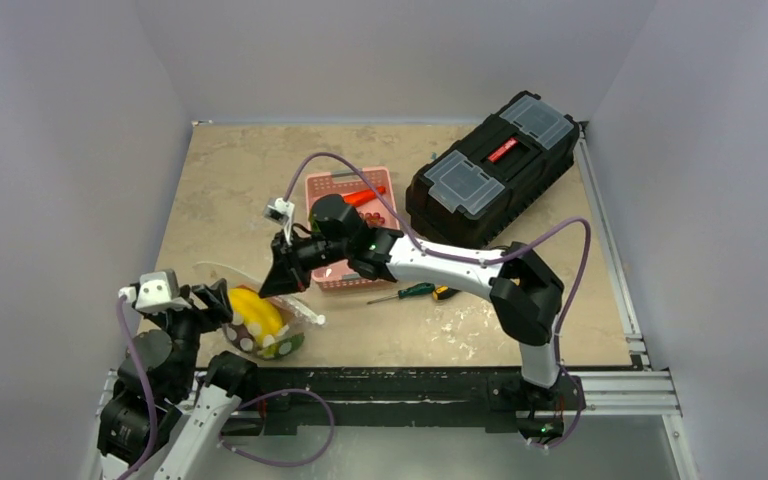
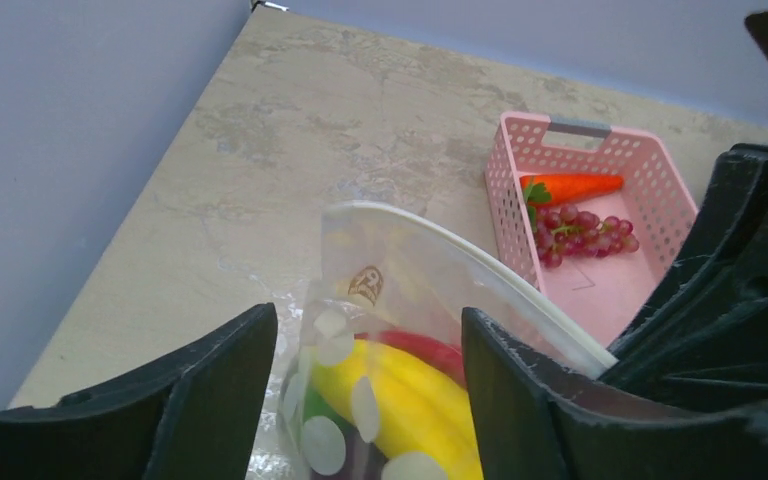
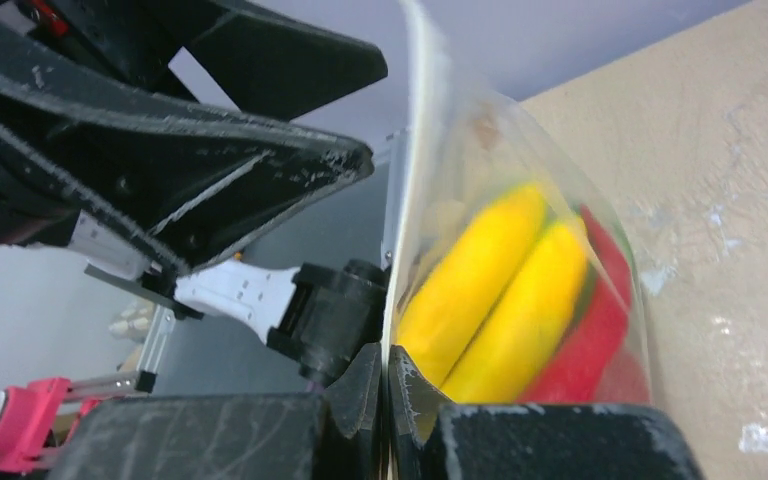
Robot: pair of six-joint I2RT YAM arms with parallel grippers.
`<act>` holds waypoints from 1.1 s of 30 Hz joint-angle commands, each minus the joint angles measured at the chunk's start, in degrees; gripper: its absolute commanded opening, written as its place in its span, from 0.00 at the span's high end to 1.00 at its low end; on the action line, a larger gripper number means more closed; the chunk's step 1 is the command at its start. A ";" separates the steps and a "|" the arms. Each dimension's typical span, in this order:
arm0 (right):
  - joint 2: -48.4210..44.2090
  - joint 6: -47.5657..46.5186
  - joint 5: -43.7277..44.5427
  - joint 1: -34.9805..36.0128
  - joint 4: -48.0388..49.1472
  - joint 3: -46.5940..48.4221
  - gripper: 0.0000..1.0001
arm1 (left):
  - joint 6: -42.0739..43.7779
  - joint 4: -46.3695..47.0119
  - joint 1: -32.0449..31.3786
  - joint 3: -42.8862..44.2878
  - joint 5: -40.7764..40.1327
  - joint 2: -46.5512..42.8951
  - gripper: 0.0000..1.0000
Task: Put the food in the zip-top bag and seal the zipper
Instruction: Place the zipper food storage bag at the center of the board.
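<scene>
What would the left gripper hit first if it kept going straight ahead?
Probably the zip-top bag, lying just ahead of the left gripper between its open jaws, with the bananas showing inside; exact depth is unclear.

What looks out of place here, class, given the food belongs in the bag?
The carrot and grapes lie in the pink basket, outside the zip-top bag, while the right end effector pinches its rim.

One camera up high, two on the wrists.
The top camera sits above and behind the arms (image 1: 460,262) and looks down on the whole table (image 1: 220,170) from far off. The left wrist camera looks out low, past the zip-top bag (image 2: 400,270) to the pink basket (image 2: 505,215). The right wrist camera is right up against the bag. All three see the bag.
</scene>
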 commanded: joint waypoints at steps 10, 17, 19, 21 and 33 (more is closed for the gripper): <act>10.55 15.42 -4.79 0.76 17.06 14.35 1.00 | -4.26 1.90 2.60 1.10 -9.17 -17.99 0.02; 19.30 24.86 -6.94 1.80 24.85 24.83 1.00 | -4.03 1.60 2.94 1.50 -8.53 -16.80 0.02; 21.86 28.10 -8.16 1.62 28.58 26.51 1.00 | -3.82 1.86 2.94 1.32 -8.20 -17.28 0.02; 24.62 30.35 -7.97 0.50 30.76 27.31 1.00 | -3.72 2.00 2.93 1.20 -8.06 -17.49 0.02; 27.57 13.44 4.98 -6.60 6.97 24.29 0.94 | -3.37 1.96 2.98 1.19 -7.18 -14.84 0.03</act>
